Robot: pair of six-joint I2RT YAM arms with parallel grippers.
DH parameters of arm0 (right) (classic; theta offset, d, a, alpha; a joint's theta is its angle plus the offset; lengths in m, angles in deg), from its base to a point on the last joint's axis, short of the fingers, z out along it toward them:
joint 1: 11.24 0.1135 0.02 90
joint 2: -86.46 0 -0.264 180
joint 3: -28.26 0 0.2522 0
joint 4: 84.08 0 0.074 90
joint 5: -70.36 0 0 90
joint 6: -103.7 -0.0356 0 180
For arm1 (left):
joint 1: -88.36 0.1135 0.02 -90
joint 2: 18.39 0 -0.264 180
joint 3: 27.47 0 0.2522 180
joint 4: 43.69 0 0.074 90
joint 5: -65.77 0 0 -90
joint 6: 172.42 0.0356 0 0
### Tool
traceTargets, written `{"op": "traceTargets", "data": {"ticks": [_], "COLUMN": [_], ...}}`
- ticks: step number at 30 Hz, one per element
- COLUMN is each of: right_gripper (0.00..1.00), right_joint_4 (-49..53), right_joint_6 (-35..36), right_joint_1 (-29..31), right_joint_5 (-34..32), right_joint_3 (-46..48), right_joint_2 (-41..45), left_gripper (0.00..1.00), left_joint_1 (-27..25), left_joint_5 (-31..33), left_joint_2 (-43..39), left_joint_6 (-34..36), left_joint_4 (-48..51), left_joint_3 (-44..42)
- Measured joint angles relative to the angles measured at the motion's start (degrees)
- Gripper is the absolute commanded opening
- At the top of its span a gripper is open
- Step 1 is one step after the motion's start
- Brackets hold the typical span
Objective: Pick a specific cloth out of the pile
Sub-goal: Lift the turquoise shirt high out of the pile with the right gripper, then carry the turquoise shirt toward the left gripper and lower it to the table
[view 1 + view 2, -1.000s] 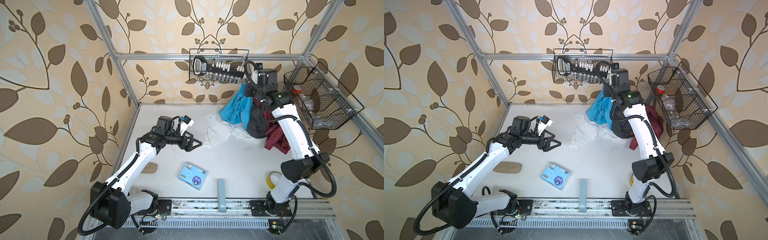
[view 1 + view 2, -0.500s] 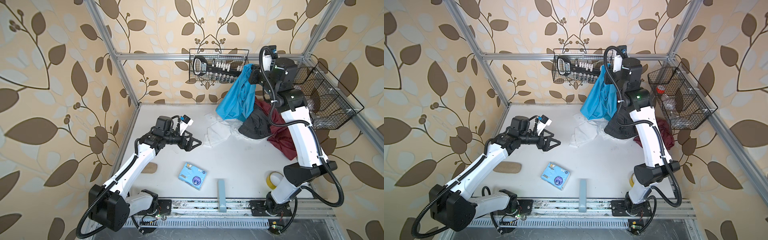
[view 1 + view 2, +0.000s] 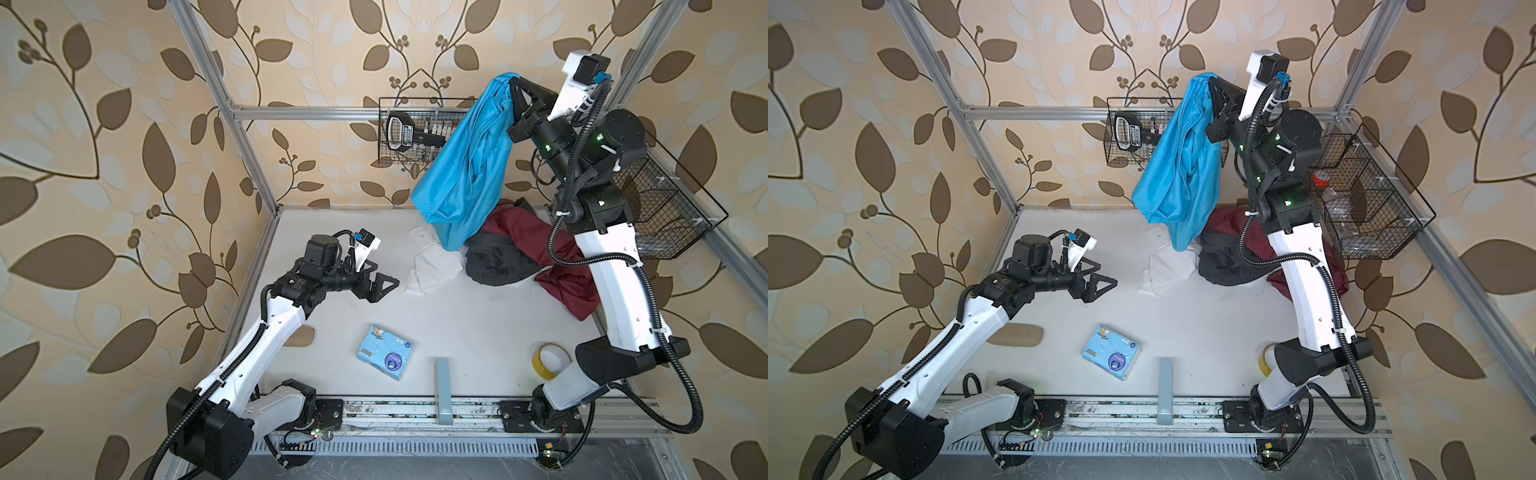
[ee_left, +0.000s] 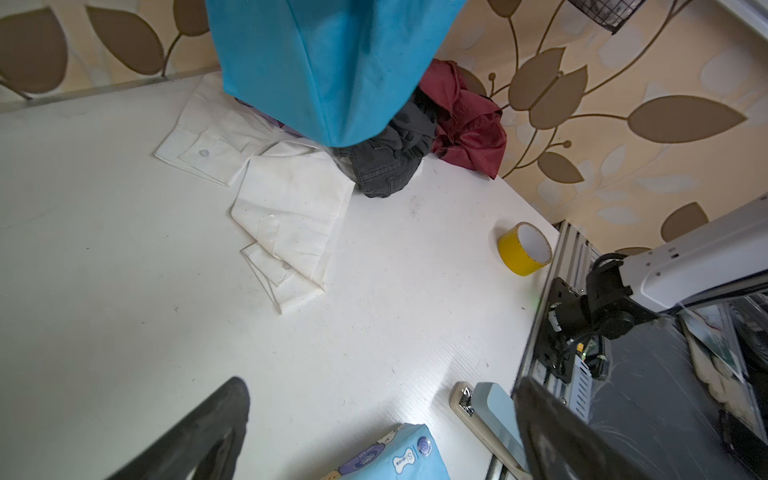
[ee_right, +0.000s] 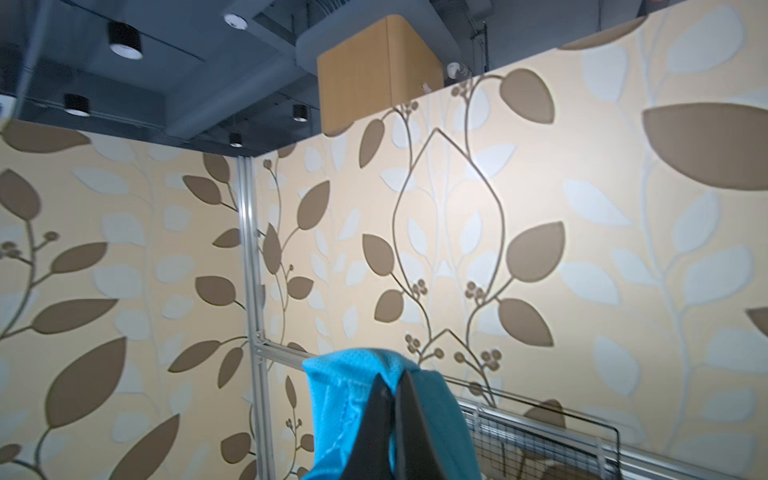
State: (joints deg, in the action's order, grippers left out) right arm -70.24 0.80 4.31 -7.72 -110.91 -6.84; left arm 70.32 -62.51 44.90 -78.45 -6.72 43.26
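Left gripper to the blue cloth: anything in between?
Only the white shirt on the table, nearer the blue cloth; bare by the left gripper. Both top views show it.

Two arms: left arm [image 3: 270,328] from seven o'clock, right arm [image 3: 615,266] from five. One turquoise cloth [image 3: 465,166] at one o'clock. One pile [image 3: 519,232] at two, showing one maroon cloth [image 3: 561,278], one dark grey garment [image 3: 494,262], one white shirt [image 3: 432,266]. One tissue pack [image 3: 384,352] at six, one tape roll [image 4: 515,257] at five. Two wire baskets: back basket [image 3: 415,129] at twelve, side basket [image 3: 673,208] at three.
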Motion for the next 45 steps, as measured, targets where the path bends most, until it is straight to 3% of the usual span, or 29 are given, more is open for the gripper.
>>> {"op": "traceTargets", "data": {"ticks": [5,10,16,26,35,40,45], "right_gripper": [0.0,0.0,0.0,0.0,0.0,0.0,0.0], "right_joint_4": [-6.75,-9.94,-11.15,-17.68,-17.11,-12.83,-7.52], "right_joint_6": [-6.36,-8.98,-11.17,-18.01,-26.82,-26.36,-24.83], "right_joint_1": [2.05,9.11,15.89,19.98,19.8,18.97,16.46], "right_joint_5": [6.45,9.9,12.17,13.6,18.18,19.1,19.1], "right_joint_3": [-2.05,-5.14,-13.64,-15.72,-4.24,5.09,6.56], "right_joint_2": [-3.28,-10.01,-21.2,-29.14,-30.97,-34.6,-42.77], "left_gripper": [0.99,0.99,0.99,0.99,0.99,0.99,0.99], "left_joint_1": [0.0,0.0,-0.04,-1.01,-1.18,-1.53,-1.53], "left_joint_5": [1.73,1.62,1.33,1.09,1.03,1.01,1.01], "left_joint_2": [-3.48,-7.08,-10.43,-15.21,-15.63,-15.69,-15.69], "left_joint_6": [-0.81,-1.2,-1.49,-1.86,-1.84,-1.84,-1.84], "left_joint_4": [-0.85,-0.9,-0.66,-0.85,-0.98,-1.7,-1.95], "left_joint_3": [-0.66,-1.18,-1.18,-1.42,-2.01,-2.34,-3.08]}}
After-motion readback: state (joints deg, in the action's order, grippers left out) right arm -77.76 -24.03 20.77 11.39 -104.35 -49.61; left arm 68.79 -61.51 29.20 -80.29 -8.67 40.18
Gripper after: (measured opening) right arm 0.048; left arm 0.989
